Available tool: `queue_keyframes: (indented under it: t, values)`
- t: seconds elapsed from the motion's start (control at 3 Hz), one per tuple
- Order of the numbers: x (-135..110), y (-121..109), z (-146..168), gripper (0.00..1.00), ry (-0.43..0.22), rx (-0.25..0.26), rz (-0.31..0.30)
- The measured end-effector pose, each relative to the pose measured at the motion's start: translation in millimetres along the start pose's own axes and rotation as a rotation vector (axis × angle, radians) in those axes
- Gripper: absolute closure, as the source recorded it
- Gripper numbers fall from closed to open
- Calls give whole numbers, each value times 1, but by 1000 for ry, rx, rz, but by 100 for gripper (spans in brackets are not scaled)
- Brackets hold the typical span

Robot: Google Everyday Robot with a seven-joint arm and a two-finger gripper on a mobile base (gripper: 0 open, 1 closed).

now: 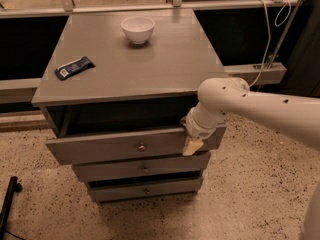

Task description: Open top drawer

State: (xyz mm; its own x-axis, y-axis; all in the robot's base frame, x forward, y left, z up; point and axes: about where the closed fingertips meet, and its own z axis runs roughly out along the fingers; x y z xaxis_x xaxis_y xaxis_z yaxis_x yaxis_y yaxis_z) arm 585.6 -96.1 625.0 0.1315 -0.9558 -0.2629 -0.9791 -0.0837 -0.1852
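**Speckled floor (250, 194), grey cabinet (150, 69), top drawer (110, 149) standing proud**

Speckled stone flooring lay under a grey three-drawer cabinet, with dark glazed panels and a pale rail behind it. On the cabinet's flat top sat a white bowl (137, 29) near the back edge, and a dark snack packet (74, 67) lay well apart from it toward the left side.

The top drawer stood out forward of the cabinet body, with a dark opening showing above its front panel. Its small round knob (142, 147) sat at the centre of the panel. The middle drawer (120, 170) and bottom drawer (125, 191) sat farther back beneath it, each with a like knob.

A white arm (260, 109) reached in from the right. Its gripper (191, 145) hung at the right end of the top drawer's front, its cream tip lying over the panel's lower edge, well apart from the knob. Whether the gripper was spread or closed on anything could not be told.

A white cable (262, 39) ran down at the upper right.
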Motion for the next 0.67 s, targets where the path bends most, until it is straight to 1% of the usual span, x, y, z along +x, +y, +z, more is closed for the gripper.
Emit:
queue_keyframes:
  t: [0.33,0.67]
  values:
    - [-1,4,-8,30,0,-2,-8]
    - [-1,6,-12,30,0,-3,-13]
